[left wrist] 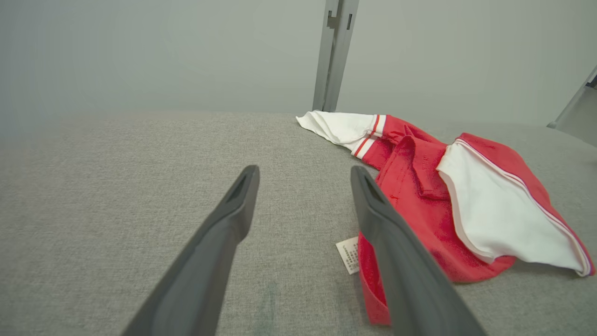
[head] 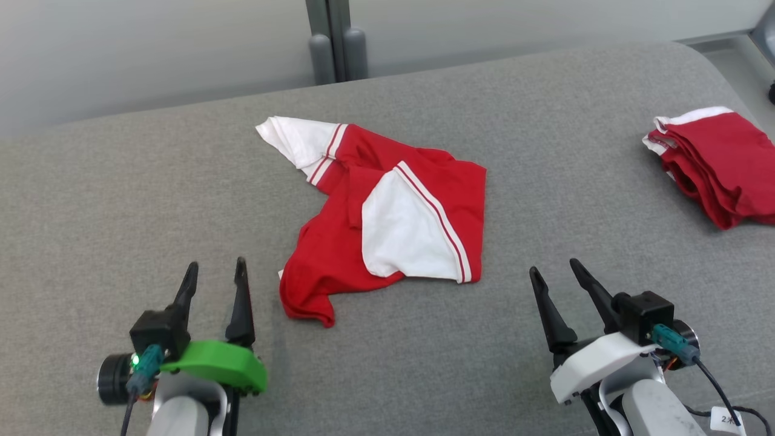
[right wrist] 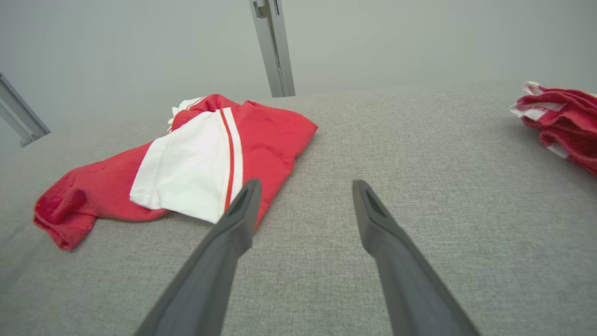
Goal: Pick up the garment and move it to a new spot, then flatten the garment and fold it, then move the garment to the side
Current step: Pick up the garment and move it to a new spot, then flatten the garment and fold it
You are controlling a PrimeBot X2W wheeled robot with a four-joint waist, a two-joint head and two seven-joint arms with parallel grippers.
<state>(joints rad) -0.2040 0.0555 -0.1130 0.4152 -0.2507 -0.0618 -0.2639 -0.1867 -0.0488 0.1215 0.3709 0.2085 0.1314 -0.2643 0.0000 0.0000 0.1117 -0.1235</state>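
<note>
A red garment (head: 387, 212) with white sleeves and striped trim lies crumpled in the middle of the grey table (head: 151, 200). The same garment (left wrist: 447, 196) shows to the right of my left fingers, with a white label beside its hem, and the garment (right wrist: 196, 168) lies to the left in the right wrist view. My left gripper (head: 217, 270) stands open near the front left, a little left of the garment's lower corner, holding nothing. My right gripper (head: 556, 269) stands open at the front right, apart from the cloth. Both grippers (left wrist: 305, 173) (right wrist: 305, 186) have bare gaps between their fingers.
A second red and white cloth (head: 714, 163) lies bunched at the table's far right edge, also seen as the cloth (right wrist: 559, 121). A grey post (head: 336, 42) stands behind the table's far edge. Bare grey surface lies between and in front of the grippers.
</note>
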